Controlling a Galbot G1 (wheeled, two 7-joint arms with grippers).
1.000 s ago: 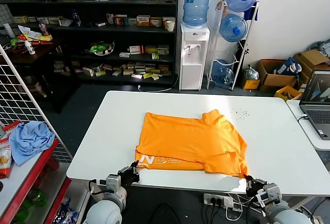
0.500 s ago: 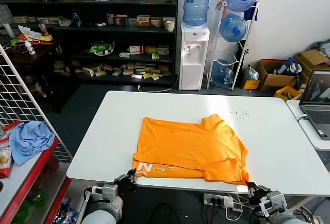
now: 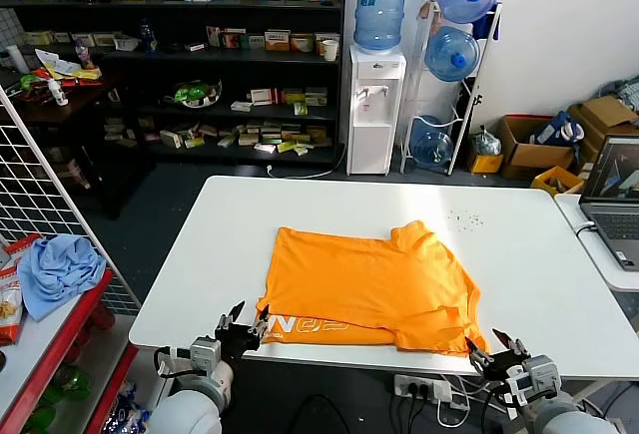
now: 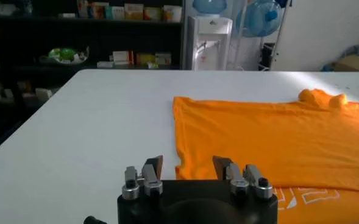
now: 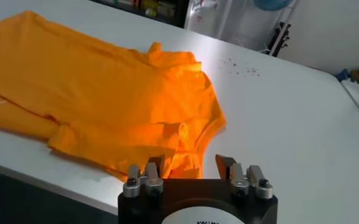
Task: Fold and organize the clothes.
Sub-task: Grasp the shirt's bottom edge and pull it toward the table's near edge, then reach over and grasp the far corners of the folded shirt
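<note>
The clothes, one orange T-shirt (image 3: 369, 279), lie folded across the near half of the white table (image 3: 190, 274). Pale lettering (image 3: 305, 326) shows on the strip along the near left hem. My left gripper (image 3: 245, 320) stands open just off the table's near edge at the shirt's near left corner, holding nothing. In the left wrist view the T-shirt (image 4: 270, 134) spreads beyond the left gripper (image 4: 189, 164). My right gripper (image 3: 496, 345) is open at the near right corner. In the right wrist view the right gripper (image 5: 190, 161) frames a rumpled sleeve edge (image 5: 185, 137) without clamping it.
A light blue cloth (image 3: 58, 269) lies on the red rack at the left beside a wire grid panel (image 3: 40, 195). An open laptop (image 3: 614, 200) sits on the neighbouring desk at the right. Shelves and a water dispenser (image 3: 374, 105) stand behind the table.
Both grippers went from shut to open and let go of the shirt's near hem. The shirt slid slightly toward the near edge and now rests there.
</note>
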